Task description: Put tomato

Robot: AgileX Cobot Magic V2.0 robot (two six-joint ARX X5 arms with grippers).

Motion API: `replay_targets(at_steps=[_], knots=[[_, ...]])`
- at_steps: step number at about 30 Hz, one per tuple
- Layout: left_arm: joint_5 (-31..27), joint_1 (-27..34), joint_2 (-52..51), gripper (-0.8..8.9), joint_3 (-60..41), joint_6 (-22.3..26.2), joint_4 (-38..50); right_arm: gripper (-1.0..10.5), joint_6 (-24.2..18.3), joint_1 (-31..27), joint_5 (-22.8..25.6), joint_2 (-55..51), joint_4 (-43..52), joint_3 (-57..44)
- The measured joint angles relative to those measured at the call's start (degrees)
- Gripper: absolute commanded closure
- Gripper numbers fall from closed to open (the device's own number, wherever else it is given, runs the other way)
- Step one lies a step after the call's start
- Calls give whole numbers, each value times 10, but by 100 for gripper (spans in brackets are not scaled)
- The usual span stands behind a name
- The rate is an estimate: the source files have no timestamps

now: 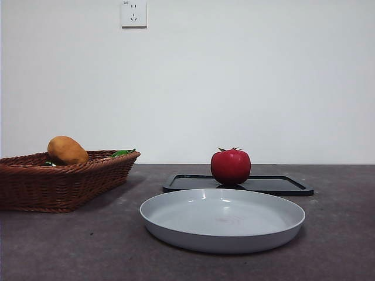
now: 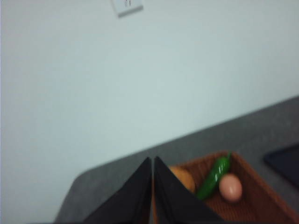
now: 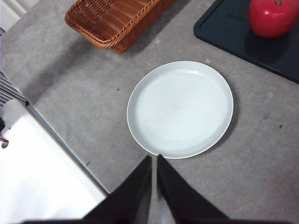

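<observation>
The glossy red tomato [image 1: 230, 166] with a dark green calyx stands on a flat black tray [image 1: 281, 185] behind an empty grey plate [image 1: 222, 219]. In the right wrist view the tomato [image 3: 272, 17] sits on the tray [image 3: 229, 28] beyond the plate [image 3: 180, 108]. My right gripper [image 3: 153, 158] is shut and empty, high above the table at the plate's near rim. My left gripper [image 2: 153, 161] is shut and empty, raised in front of the wicker basket [image 2: 252, 196]. Neither gripper shows in the front view.
The brown wicker basket [image 1: 58, 175] stands at the left with an orange-yellow oval fruit [image 1: 67, 150], a green pepper [image 2: 214, 177] and a pale egg-like piece [image 2: 231, 187]. A white wall with a socket [image 1: 133, 13] is behind. A white block [image 3: 42, 186] lies off the table's edge.
</observation>
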Motion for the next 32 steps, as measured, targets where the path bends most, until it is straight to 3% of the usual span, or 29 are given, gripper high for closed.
replay_targets(at_steps=[6, 12, 24, 32], knots=[[0, 4, -85, 806, -84, 1, -18, 940, 0, 0, 0, 0, 0, 0], [-13, 4, -139, 806, -121, 2, -90, 940, 0, 0, 0, 0, 0, 0], [-28, 5, -145, 806, -148, -2, -156, 940, 0, 0, 0, 0, 0, 0], [-29, 5, -144, 806, -149, -60, -169, 940, 0, 0, 0, 0, 0, 0]])
